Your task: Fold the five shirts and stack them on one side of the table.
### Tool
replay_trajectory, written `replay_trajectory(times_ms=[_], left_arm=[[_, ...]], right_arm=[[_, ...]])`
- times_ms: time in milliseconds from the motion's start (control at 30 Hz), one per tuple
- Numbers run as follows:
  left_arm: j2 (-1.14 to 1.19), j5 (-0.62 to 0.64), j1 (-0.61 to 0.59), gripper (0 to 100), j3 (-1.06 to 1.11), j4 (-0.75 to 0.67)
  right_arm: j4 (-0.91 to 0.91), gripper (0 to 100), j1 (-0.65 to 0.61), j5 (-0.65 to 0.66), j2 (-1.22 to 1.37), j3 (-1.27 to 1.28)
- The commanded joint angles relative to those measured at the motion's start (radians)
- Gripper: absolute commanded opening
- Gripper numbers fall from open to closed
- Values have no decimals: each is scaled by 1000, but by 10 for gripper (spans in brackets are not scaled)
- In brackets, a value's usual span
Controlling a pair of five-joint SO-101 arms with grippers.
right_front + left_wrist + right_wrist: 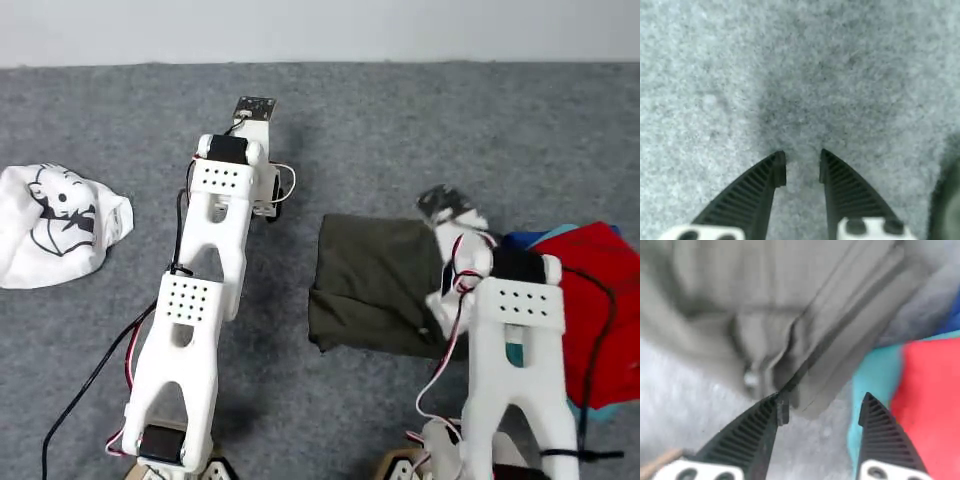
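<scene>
Olive-green cloth, a folded shirt [375, 285], lies just toward 3 o'clock from the middle of the grey felt table [400, 120]. At 9 o'clock, well apart from it, a white shirt [55, 225] with a cartoon print sits crumpled. At 3 o'clock a red shirt [600, 290] rests on teal cloth [867, 375], just beside the olive shirt. The right gripper [822, 407] hangs over the olive shirt's 3 o'clock edge with its fingers apart, one fingertip [776, 407] at the hem and the other above the teal cloth, nothing held. The left gripper [802, 167] points down at bare felt toward 11 o'clock from the table's middle, its fingers a little apart, holding nothing.
</scene>
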Motion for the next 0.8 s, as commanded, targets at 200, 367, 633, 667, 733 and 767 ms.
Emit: replay_trajectory(times_ms=[200, 367, 633, 667, 733, 767], left_arm=[[-3, 5, -2, 119, -33, 11], [-3, 5, -2, 119, -30, 12], [-2, 5, -2, 119, -28, 12], [-2, 5, -2, 119, -28, 12], [-2, 5, -2, 119, -28, 12], [-2, 5, -2, 119, -28, 12]], right_arm=[[-400, 238, 15, -181, 340, -100], [-432, 238, 16, -176, 608, -262], [-354, 231, 18, -175, 932, -479], [-334, 215, 10, -173, 958, -502], [-311, 168, -7, -170, 997, -540], [-302, 141, -15, -149, 1009, -555]])
